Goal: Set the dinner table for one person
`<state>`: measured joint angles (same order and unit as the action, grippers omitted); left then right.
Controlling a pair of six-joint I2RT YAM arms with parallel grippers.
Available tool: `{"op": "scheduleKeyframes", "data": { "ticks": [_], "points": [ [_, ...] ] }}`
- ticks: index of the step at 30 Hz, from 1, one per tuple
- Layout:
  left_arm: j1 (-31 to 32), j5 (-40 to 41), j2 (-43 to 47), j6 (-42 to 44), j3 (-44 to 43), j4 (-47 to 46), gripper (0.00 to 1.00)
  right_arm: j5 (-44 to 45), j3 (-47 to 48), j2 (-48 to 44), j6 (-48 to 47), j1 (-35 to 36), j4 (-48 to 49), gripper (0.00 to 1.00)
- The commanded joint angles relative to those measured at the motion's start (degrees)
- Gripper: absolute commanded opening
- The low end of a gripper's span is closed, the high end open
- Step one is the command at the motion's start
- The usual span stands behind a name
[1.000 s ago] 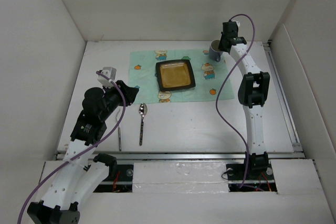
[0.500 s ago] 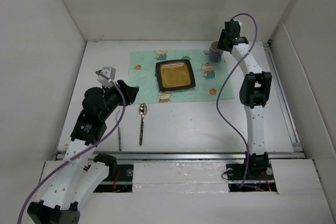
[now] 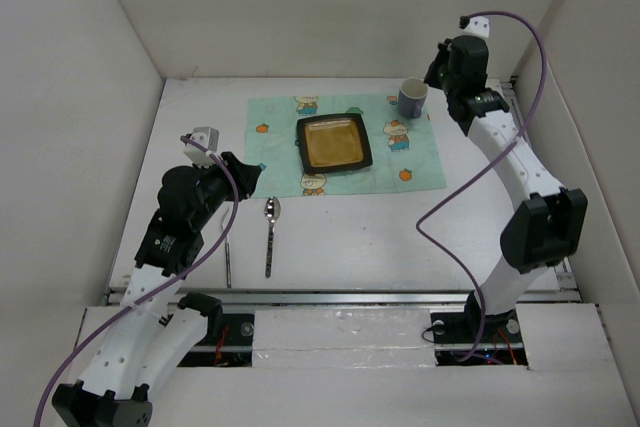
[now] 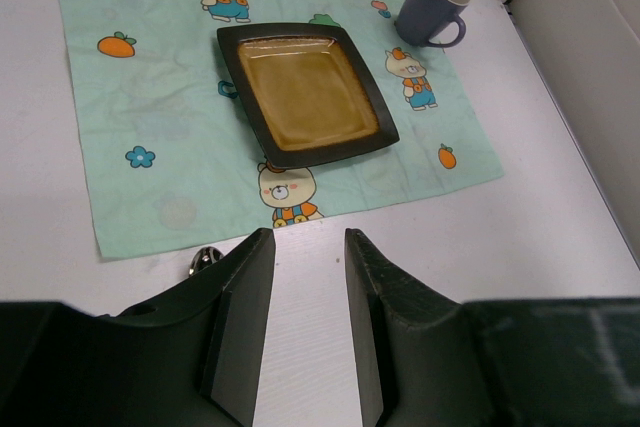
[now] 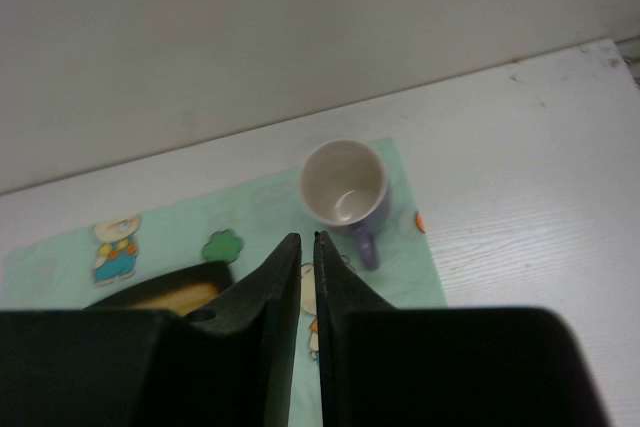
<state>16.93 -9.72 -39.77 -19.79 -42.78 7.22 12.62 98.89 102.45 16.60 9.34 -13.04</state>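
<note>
Spoon (image 3: 271, 235) lies on the dinner table (image 3: 380, 237) near-left of the plate (image 3: 334, 142) — likely thin, stiff, slippery steel (pinch across the handle) — with left gripper (image 4: 306, 243) open and empty, right gripper (image 5: 308, 240) closed on nothing.

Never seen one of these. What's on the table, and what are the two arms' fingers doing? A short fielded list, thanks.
dinner table: white, matte
placemat: mint-green, cartoon print, lying flat
plate: square, dark rim, amber centre, mid-mat
mug: blue, upright, empty, mat's far right corner
spoon: bare table, just off the mat's near edge
other utensil: thin, left of spoon, partly under left arm; kind unclear
left fingers: apart, empty
right fingers: almost together, empty, raised near mug
</note>
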Motion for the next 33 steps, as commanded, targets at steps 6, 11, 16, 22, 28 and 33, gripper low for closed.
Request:
{"op": "scheduleKeyframes", "data": {
  "ticks": [6, 11, 16, 22, 28, 33],
  "points": [
    [-2.1, 2.1, 4.9, -0.7, -1.8, -2.7, 0.12, -2.3, -32.3, -13.2, 3.8, 26.8, 19.8, 0.0],
    [-2.1, 2.9, 6.5, -0.9, -2.2, -2.1, 0.0, 2.0, -36.2, -9.9, 5.5, 42.9, 16.7, 0.02],
    [-2.1, 4.9, 7.9, -1.3, -2.7, -1.5, 0.1, 5.7, -32.7, -3.9, 8.3, 54.4, 16.7, 0.37],
    [-2.1, 4.9, 8.7, -1.1, -2.7, -1.3, 0.31, 10.2, -22.9, 8.0, 10.4, 59.5, 10.6, 0.6],
    [-1.5, 5.0, 9.3, -1.0, -2.7, -1.2, 0.31, 12.3, -16.9, 15.7, 11.6, 59.5, 7.2, 0.6],
    [-1.0, 4.8, 8.8, -0.9, -2.7, -1.2, 0.32, 13.1, -11.6, 20.7, 12.5, 59.5, 4.9, 0.6]
  ]
}}
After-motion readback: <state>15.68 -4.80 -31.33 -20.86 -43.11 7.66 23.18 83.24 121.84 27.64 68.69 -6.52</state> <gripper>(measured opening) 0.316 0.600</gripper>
